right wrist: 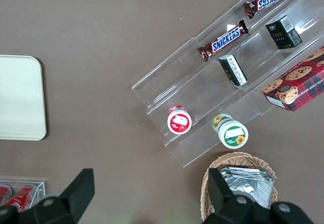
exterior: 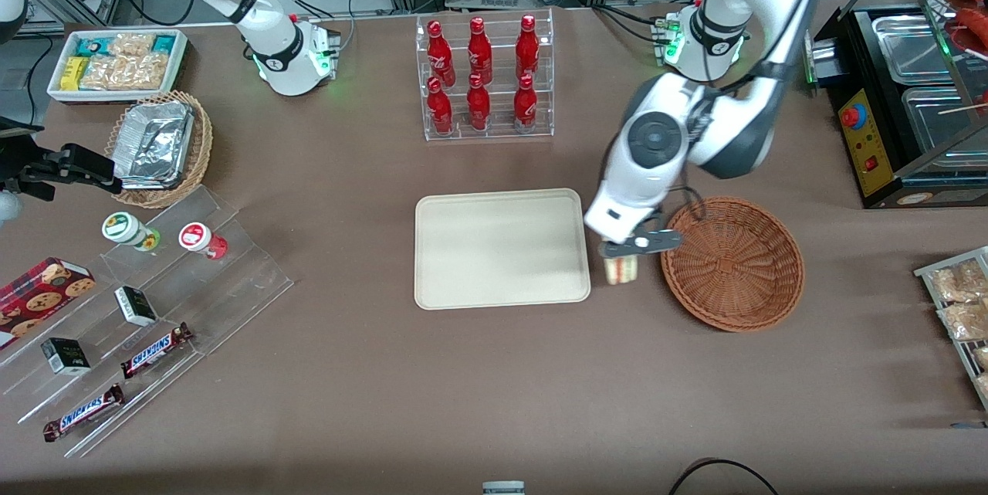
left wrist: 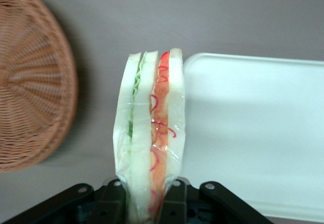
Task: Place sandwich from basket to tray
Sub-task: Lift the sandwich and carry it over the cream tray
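Observation:
My gripper hangs above the bare table in the gap between the reddish-brown wicker basket and the cream tray. It is shut on the sandwich, a plastic-wrapped wedge of pale bread with green and red-orange layers. In the left wrist view the sandwich stands between the two black fingers, with the basket on one side and the tray on the other. The basket shows nothing inside it. The tray's surface is bare.
An acrylic rack of red bottles stands farther from the front camera than the tray. Toward the parked arm's end lie a foil-filled wicker basket, a white snack bin and acrylic steps with candy bars. A black warmer sits at the working arm's end.

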{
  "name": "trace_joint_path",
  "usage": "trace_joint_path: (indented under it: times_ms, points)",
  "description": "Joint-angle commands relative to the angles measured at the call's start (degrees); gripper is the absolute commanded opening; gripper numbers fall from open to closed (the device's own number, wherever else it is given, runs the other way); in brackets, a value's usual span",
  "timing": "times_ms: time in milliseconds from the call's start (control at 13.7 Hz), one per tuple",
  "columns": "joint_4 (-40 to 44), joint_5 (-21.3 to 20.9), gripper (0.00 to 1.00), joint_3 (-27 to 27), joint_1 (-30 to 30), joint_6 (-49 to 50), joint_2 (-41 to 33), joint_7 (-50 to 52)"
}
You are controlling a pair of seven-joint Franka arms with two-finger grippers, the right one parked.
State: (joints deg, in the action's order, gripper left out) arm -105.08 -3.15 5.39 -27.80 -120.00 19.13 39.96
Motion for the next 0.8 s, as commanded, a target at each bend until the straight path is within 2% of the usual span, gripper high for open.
trace_joint_path:
  times_ms: [0, 219, 730]
  points:
    - [9.2, 0.6, 0.00, -0.8, -4.4, 1.8, 7.1, 0.4]
    - [14.2, 3.0, 0.00, -0.7, -8.0, 1.4, 12.1, 2.0]
    - [24.4, 2.9, 0.00, -0.7, -13.0, -0.5, 22.3, 8.1]
